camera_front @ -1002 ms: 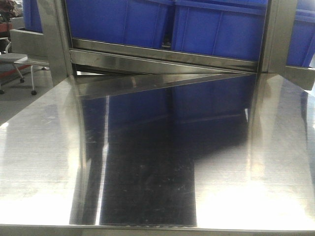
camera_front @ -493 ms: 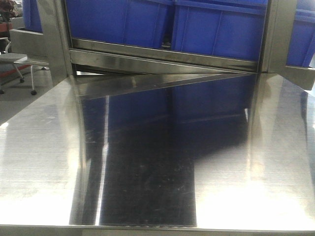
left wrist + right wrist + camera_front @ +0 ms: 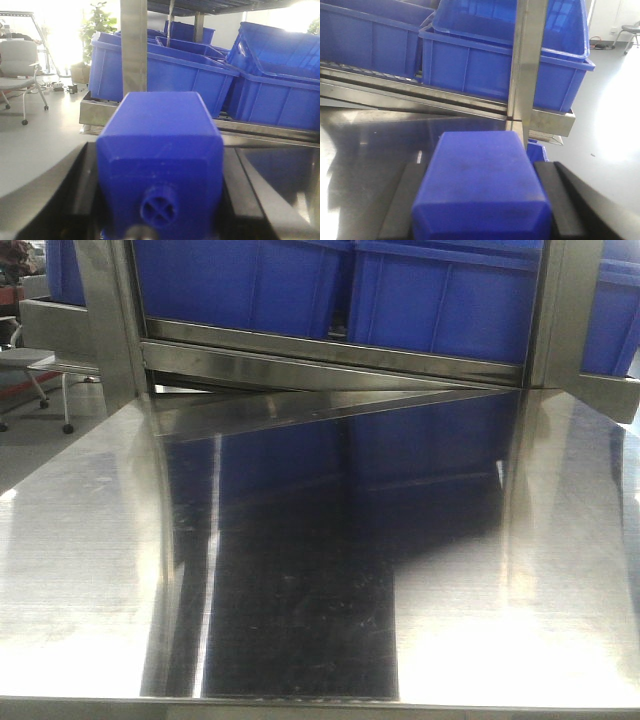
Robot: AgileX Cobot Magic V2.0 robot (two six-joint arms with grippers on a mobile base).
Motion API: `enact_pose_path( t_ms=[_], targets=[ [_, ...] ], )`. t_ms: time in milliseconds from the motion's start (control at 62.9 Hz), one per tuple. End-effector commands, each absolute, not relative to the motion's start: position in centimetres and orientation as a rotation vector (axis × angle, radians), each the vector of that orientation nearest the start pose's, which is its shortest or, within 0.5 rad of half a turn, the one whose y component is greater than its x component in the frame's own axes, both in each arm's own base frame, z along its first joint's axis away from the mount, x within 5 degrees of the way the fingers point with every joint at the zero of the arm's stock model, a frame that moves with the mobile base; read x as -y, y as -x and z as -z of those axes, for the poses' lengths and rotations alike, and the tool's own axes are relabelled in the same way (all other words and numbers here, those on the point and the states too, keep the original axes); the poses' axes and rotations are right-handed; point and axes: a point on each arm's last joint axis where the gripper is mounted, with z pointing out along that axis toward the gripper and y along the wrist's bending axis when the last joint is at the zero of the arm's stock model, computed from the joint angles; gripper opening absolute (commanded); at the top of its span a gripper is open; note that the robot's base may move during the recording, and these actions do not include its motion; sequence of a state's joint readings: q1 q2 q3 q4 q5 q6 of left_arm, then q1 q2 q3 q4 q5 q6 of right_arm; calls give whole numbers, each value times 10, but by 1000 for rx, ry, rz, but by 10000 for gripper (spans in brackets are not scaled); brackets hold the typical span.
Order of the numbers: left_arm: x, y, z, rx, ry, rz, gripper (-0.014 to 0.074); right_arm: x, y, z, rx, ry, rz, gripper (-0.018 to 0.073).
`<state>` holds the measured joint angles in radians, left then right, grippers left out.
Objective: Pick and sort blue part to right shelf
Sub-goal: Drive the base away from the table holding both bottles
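In the left wrist view a blue part [image 3: 160, 150], a blocky piece with a round cross-marked boss on its near face, fills the gap between the black fingers [image 3: 80, 200] of my left gripper [image 3: 160, 205], which is shut on it. The right wrist view shows a second blue part [image 3: 482, 180], smooth-topped, held the same way in my right gripper [image 3: 480, 212], with black fingers [image 3: 555, 200] pressed on both sides. Neither gripper nor part appears in the front view, where a steel table [image 3: 90, 540] lies below the shelf [image 3: 330, 350].
Blue bins [image 3: 440, 300] stand in a row on the steel shelf behind the table. Steel posts [image 3: 527, 65] [image 3: 134, 50] rise close ahead of each gripper. More blue bins [image 3: 280, 85] sit to the right. An office chair [image 3: 20, 70] stands on the floor at left.
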<state>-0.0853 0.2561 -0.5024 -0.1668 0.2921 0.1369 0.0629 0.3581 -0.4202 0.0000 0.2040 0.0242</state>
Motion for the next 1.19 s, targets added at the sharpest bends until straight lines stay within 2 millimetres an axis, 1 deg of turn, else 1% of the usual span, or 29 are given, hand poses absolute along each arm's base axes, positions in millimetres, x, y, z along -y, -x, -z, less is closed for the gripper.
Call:
enact_pose_path(
  t_ms=[0,1177],
  targets=[
    [8,-55,-356,-1415,-55,136,261,-5,-83,-330,-1510,33,-55,423],
    [8,-55,-356,-1415,-55,136,262,-5,-83,-330,-1510,33,-55,423]
  ],
)
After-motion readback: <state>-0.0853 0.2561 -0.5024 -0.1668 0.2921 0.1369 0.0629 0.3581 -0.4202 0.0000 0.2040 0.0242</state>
